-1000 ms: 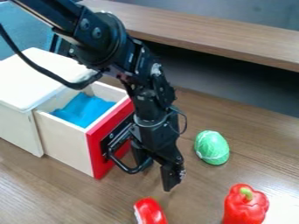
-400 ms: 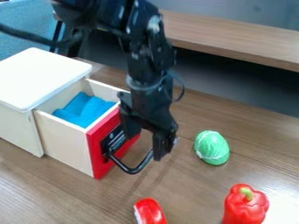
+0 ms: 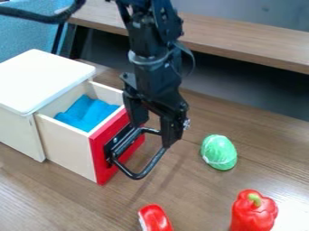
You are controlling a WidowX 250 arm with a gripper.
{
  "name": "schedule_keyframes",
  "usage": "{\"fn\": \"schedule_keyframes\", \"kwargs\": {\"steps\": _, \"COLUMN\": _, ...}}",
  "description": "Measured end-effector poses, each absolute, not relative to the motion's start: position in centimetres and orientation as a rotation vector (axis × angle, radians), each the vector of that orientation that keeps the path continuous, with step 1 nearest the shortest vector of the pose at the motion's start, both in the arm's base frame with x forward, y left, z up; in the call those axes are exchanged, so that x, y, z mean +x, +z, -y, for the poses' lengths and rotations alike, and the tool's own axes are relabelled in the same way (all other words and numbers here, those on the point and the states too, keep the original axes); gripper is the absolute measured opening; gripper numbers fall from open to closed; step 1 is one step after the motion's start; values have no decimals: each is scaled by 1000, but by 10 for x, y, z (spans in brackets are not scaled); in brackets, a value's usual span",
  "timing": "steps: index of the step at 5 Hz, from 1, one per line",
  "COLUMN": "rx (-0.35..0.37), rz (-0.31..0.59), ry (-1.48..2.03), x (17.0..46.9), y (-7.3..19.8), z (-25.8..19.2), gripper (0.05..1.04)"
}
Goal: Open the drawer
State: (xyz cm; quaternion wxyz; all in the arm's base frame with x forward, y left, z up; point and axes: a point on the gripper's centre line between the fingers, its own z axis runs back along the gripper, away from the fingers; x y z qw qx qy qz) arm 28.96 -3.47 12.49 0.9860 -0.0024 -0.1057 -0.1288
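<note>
The drawer (image 3: 67, 145) is out of its white-topped box (image 3: 45, 77), on the left of the desk (image 3: 202, 205). It sticks out toward the right and near side, and we can look right in at the blue cloth (image 3: 87, 113). Its red front (image 3: 98, 158) is well apart from the box, just where it was in the two earlier pictures. So the drawer does not move here, and we think the pulling is done.

The black handle (image 3: 138, 175) sticks out from the red front. What does change is the pincer (image 3: 152, 135). It was low by the handle, and now it has gone up. Its two fingers are wide apart, and we see nothing held in them. One is by the red front, and the other is in front of part of the handle. We cannot tell if that one touches it.

We think the arm is letting the drawer be, with the job all but finished. Next it should lift straight up and clear of the handle. If a finger catches on the bar, it could tug the drawer or twist it.

Farther out, to the right, lies a green toy (image 3: 219, 152). On the near side are a red pepper (image 3: 253, 212) and another red thing (image 3: 155, 219). They all stay put, away from the drawer.
</note>
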Motion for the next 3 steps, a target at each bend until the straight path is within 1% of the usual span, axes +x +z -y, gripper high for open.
{"fn": "schedule_keyframes", "kwargs": {"steps": 1, "rx": -29, "rz": 215, "ry": -278, "x": 281, "y": 139, "z": 38, "gripper": 999}}
{"fn": "schedule_keyframes", "kwargs": {"steps": 2, "rx": -40, "rz": 242, "ry": -292, "x": 271, "y": 156, "z": 39, "gripper": 999}}
{"fn": "schedule_keyframes", "kwargs": {"steps": 3, "rx": -34, "rz": 275, "ry": -286, "x": 266, "y": 169, "z": 37, "gripper": 999}}
